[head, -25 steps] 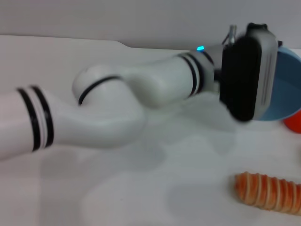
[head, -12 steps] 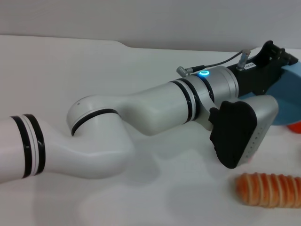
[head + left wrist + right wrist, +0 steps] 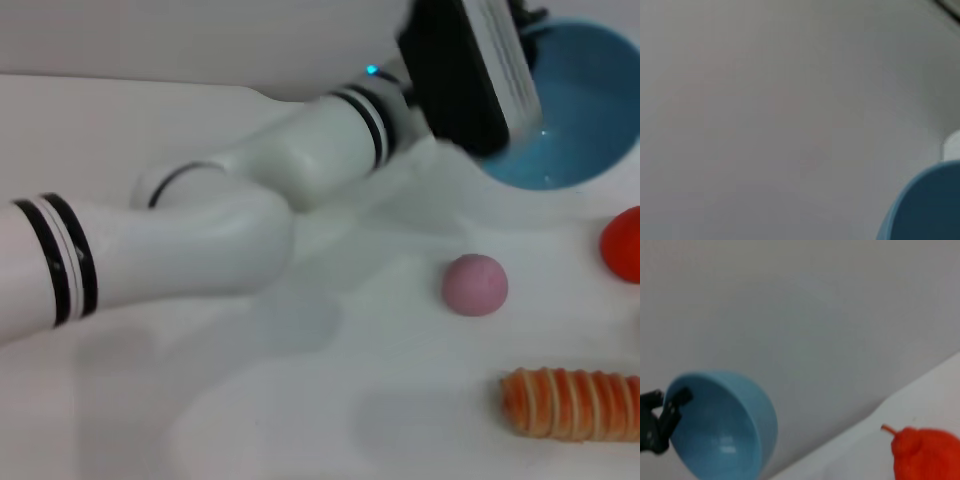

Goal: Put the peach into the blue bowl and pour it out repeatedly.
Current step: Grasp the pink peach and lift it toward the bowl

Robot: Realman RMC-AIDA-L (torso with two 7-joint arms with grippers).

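Peach, small, matte and dusty-pink (image 3: 475,284), lies on the white worktop (image 3: 300,400), below and apart from the left pincer (image 3: 662,415), which pinches the rim of the tilted, round light-blue plastic bowl (image 3: 575,120). Right pincer unseen.

The peach (image 3: 475,284) lay on the table (image 3: 300,400), before the apparently lifted, tipped blue bowl (image 3: 580,120), behind the striped roll (image 3: 570,403).
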